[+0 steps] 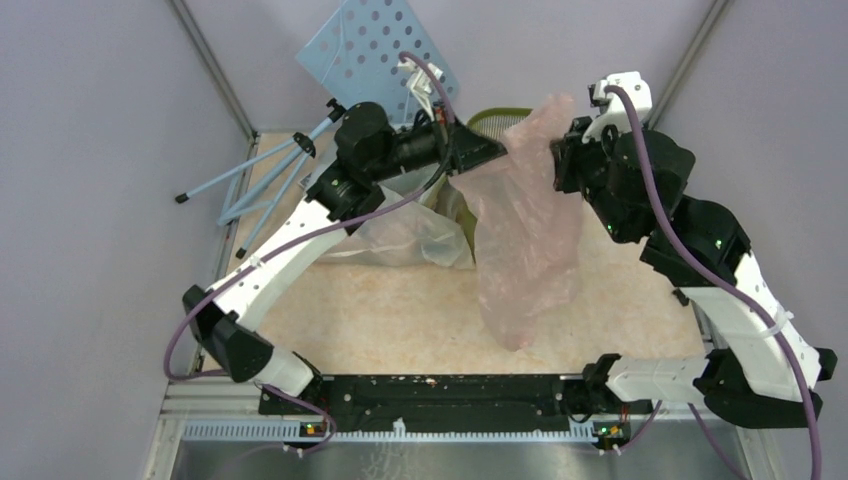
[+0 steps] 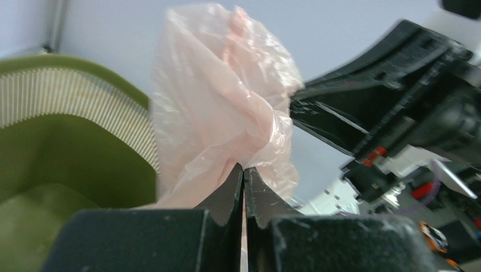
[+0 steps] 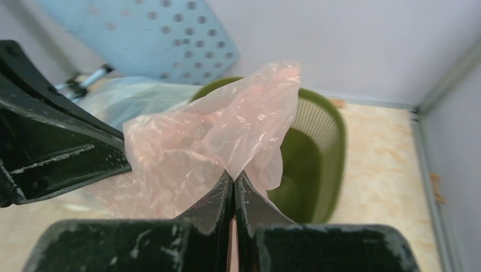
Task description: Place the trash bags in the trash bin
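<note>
pink film pinched at two points: my left gripper [image 2: 244, 171] has its fingers pressed together on a fold of the pink bag [image 1: 525, 215], and my right gripper [image 3: 233, 175] is likewise clamped tight on the same bag's upper part. item is held aloft between my two arms, crumpled top bunched between the grippers, long body hanging down toward the table [image 1: 400, 320]; i cannot tell whether its lower end touches the surface. trash bin [image 3: 320, 141], olive-green mesh, sits just behind the held bag, its open mouth showing past the film. clear bag [image 1: 405, 235], whitish and crinkled, lies on the table beside the bin, under my left arm. blue perforated board [image 1: 375, 50] leans at the back wall, beyond the bin.
</note>
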`<state>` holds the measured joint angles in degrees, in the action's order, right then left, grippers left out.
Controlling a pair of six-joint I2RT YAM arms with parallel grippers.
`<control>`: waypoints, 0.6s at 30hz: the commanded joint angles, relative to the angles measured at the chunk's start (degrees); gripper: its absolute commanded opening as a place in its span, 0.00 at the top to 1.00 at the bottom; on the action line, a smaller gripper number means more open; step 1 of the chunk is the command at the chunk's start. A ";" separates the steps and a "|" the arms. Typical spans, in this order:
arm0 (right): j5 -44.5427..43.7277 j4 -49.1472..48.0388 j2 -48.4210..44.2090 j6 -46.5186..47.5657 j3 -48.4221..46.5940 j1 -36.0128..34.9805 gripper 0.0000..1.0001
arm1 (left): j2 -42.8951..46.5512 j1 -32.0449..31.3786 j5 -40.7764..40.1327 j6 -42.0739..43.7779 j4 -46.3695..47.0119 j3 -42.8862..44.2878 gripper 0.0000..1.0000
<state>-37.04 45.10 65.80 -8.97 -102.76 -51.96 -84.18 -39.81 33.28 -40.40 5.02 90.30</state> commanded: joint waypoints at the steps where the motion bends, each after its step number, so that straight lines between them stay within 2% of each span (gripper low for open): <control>1: -11.15 5.61 5.31 1.52 -5.39 4.70 1.00 | -7.23 0.06 -7.13 6.02 -3.68 11.97 0.92; 5: 0.85 6.32 10.10 0.77 -6.83 14.18 1.00 | -11.52 0.13 -14.02 9.64 -9.65 18.04 0.78; 6: 4.34 6.09 11.30 0.49 -6.84 16.30 1.00 | -12.11 0.14 -15.79 10.60 -10.42 18.69 0.72; 9: 12.80 6.31 16.35 -0.88 -8.20 21.37 1.00 | -13.70 0.70 -19.87 12.15 -13.34 20.56 0.44; 12: 19.74 7.57 22.65 -2.25 -10.74 25.05 1.00 | -13.64 1.68 -21.13 12.90 -16.75 21.61 0.22; 16: 23.04 9.53 29.31 -3.78 -13.72 27.77 1.00 | -10.29 2.18 -24.33 14.66 -19.20 19.80 0.05; 18: 22.47 10.96 32.35 -4.24 -14.91 28.56 1.00 | -8.06 2.17 -24.59 15.49 -19.82 18.27 0.02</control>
<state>-18.83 53.30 94.67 -11.22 -113.16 -24.97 -97.97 -38.04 12.23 -27.90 -13.04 108.99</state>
